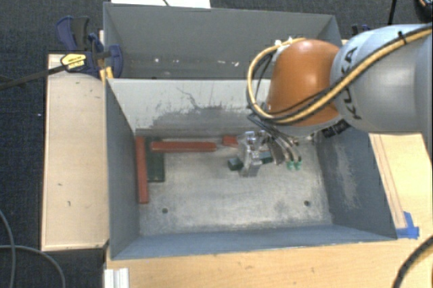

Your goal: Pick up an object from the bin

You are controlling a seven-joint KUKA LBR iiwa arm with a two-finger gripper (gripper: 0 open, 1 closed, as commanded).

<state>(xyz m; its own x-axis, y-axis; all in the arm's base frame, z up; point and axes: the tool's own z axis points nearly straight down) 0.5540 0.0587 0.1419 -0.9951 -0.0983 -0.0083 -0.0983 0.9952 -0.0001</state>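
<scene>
From where I stand, the arm reaches in from the right under its rounded orange cover (301, 80), and the gripper (252, 159) hangs low over the floor of the grey metal bin (223, 202), towards the back wall and a little right of the middle. I cannot tell whether it is released or clenched, and nothing can be made out in its grasp. The thing nearest it is a small dark lump (235, 163) on the floor just beside the gripper, on its left and seemingly touching it or nearly so; if that is the pick, I'd say the gripper needs only a slight shift left before it goes down. A short red piece (230, 140) lies a little further back, close under the back wall, and a small green bit (293, 163) lies to the gripper's right. The larger things are well apart to the left. A long red bar (183, 145) lies with its long axis left to right along the back wall, a second red bar (142, 170) runs front to back at its left end, and a dark green block (157, 170) sits in the corner between them. To take the long bar, I judge, the gripper would have to close across its narrow width.
</scene>
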